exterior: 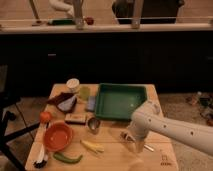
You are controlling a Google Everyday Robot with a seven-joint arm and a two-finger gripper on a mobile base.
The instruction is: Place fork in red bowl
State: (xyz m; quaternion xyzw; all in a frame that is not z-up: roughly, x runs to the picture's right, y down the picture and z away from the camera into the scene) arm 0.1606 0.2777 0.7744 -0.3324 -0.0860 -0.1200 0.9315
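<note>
The red bowl sits at the front left of the wooden table, round, orange-red and empty. The fork shows only as a short silver piece lying on the table at the front right; the rest is behind my arm. My white arm reaches in from the right. The gripper hangs low over the table just left of the fork's visible end, far right of the bowl. I cannot tell whether it touches the fork.
A green tray stands behind the gripper. A small metal cup and a yellow banana-like item lie between gripper and bowl. A green pepper, orange fruit, brown block and dark red and white dish are on the left.
</note>
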